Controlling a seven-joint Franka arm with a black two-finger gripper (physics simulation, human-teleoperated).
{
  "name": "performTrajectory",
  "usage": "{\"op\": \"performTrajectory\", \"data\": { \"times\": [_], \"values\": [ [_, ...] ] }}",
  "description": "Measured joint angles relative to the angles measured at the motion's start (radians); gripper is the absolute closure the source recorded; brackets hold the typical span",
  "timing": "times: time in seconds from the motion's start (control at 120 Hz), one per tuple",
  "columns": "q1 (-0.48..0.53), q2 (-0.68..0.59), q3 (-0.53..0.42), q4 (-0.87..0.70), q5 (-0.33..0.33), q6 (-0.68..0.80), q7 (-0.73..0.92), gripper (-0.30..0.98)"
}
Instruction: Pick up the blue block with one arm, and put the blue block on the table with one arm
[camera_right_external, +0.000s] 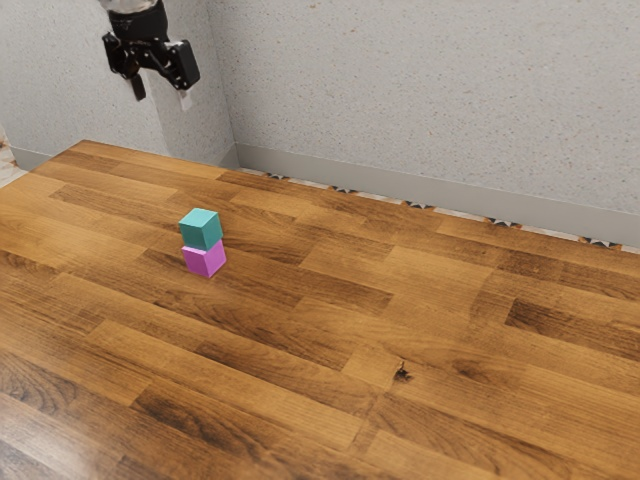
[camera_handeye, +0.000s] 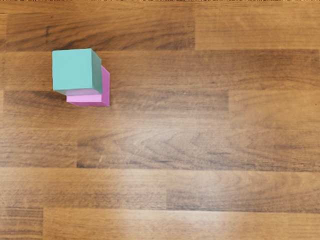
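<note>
Black and two-fingered, the tool (camera_right_external: 163, 100) hangs in the air at the exterior view's upper left, its fingers standing apart with open air between them. Well apart from it and lower down, the blue block (camera_right_external: 201, 229), a smooth teal cube with crisp edges and flat, matte faces, rests on top of the pink block (camera_right_external: 205, 259), a cube much like it in size. The upper cube sits slightly off-centre, so that in the wrist view a pale strip of the lower one's top face shows past it. Beneath both, the worktop (camera_right_external: 450, 350) is laid in long, staggered wooden strips, honey to dark brown, with flowing grain, a dark knot (camera_right_external: 402, 372) and a soft sheen in places. Wood reaches out from the stack on every side, most broadly toward the exterior view's right; the back edge runs straight, slanting down from a corner at the exterior view's upper left. Past that edge lie dark star shapes (camera_right_external: 502, 222) on a pale floor, a plain grey skirting (camera_right_external: 400, 188) and a speckled, rough-looking wall (camera_right_external: 420, 80).
</note>
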Motion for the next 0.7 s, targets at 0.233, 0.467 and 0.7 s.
{"op": "performTrajectory", "data": {
  "times": [0.233,0.467,0.7],
  "values": [
    [-0.001,-0.024,-0.021,-0.067,-0.008,0.022,0.003,0.00],
    [0.002,-0.007,-0.007,-0.327,-0.031,0.269,0.022,0.00],
    [0.052,0.116,0.070,-0.265,-0.072,0.348,0.063,0.00]
  ]
}}
